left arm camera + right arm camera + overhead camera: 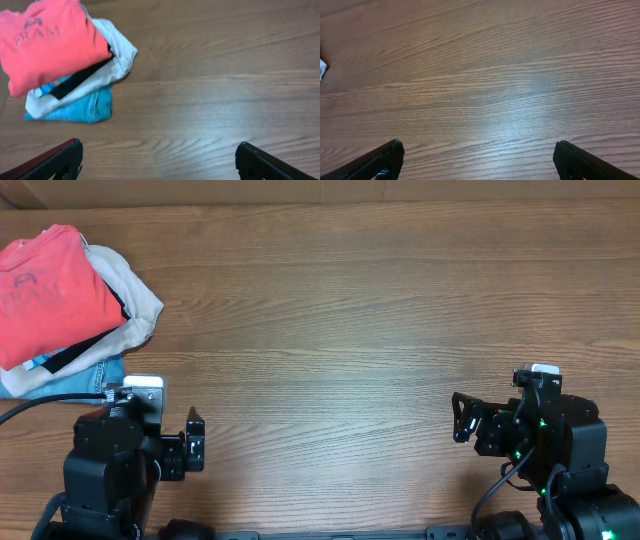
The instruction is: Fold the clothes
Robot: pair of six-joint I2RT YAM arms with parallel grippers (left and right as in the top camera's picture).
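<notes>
Showing lettered T-shirt (47, 45) clearly, left wrist

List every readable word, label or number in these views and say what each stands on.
"FRAM": dark block letters on the coral-red cotton T-shirt.
Emblem above those letters: too blurred to read.
Same print in the overhead view: too blurred to read.
No other text shows.

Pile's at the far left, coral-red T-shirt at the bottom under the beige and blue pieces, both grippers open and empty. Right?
Not quite: the coral-red T-shirt lies on top of the pile, over the beige garment and the light-blue garment, as the overhead view shows. The rest holds: left gripper and right gripper are open and empty.
</notes>
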